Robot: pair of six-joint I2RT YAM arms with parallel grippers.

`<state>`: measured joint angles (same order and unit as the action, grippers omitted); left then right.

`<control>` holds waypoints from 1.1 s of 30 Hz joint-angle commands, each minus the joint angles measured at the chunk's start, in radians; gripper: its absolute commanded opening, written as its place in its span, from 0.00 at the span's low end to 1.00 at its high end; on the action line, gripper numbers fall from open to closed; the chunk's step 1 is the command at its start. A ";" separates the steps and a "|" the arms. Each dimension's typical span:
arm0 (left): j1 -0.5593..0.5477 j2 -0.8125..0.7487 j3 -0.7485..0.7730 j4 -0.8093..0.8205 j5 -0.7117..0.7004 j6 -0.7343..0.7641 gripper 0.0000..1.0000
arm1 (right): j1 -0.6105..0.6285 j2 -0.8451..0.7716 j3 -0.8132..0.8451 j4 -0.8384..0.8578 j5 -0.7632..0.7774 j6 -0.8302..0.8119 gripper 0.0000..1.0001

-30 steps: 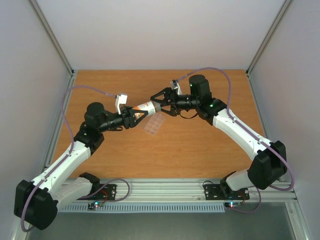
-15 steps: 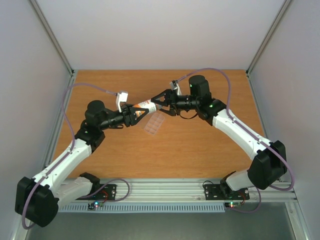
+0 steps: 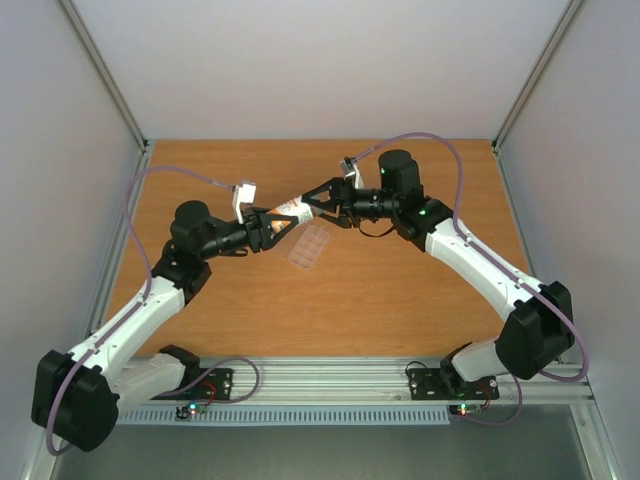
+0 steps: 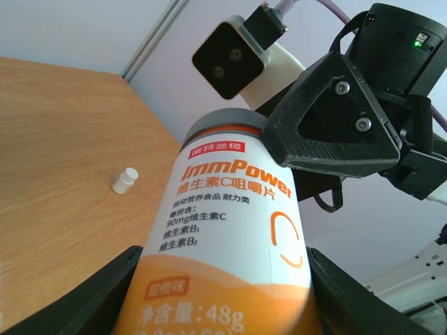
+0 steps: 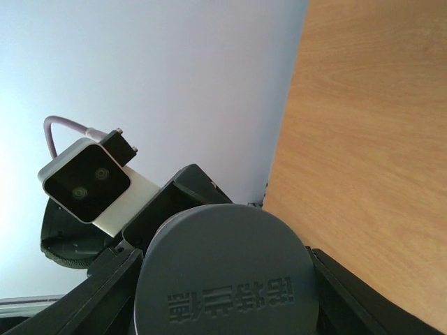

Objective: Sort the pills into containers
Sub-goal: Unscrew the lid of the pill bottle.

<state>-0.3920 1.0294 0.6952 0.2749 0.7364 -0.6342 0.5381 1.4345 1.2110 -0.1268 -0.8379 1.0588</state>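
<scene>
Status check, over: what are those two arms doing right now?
Left gripper clamped on bottle, held aloft. Right gripper flanks its grey cap, grip unconfirmed. Pill box lies below, nothing blocking.

Pill box (image 3: 309, 249): flat, clear plastic, rectangular, divided into small cells.
Pose: lying flat, long side set diagonally.
Location: on the wooden table (image 3: 400, 290), near its centre.
Pills: too small to make out.
</scene>
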 commanded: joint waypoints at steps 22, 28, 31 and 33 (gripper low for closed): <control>0.164 0.176 0.003 0.475 0.306 -0.587 0.13 | 0.011 -0.250 -0.186 0.177 -0.084 -0.738 0.21; 0.163 0.228 0.011 0.636 0.348 -0.729 0.13 | 0.012 -0.337 -0.246 0.224 -0.092 -0.813 0.20; 0.163 0.260 0.014 0.723 0.363 -0.808 0.13 | 0.025 -0.371 -0.268 0.200 -0.054 -0.877 0.20; 0.163 0.272 0.022 0.751 0.366 -0.845 0.13 | 0.044 -0.394 -0.287 0.193 -0.011 -0.905 0.19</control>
<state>-0.3069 1.2621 0.6865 0.9237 1.2404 -1.3071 0.5629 1.1435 0.9459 0.0643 -0.8303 0.3077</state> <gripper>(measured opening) 0.561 0.571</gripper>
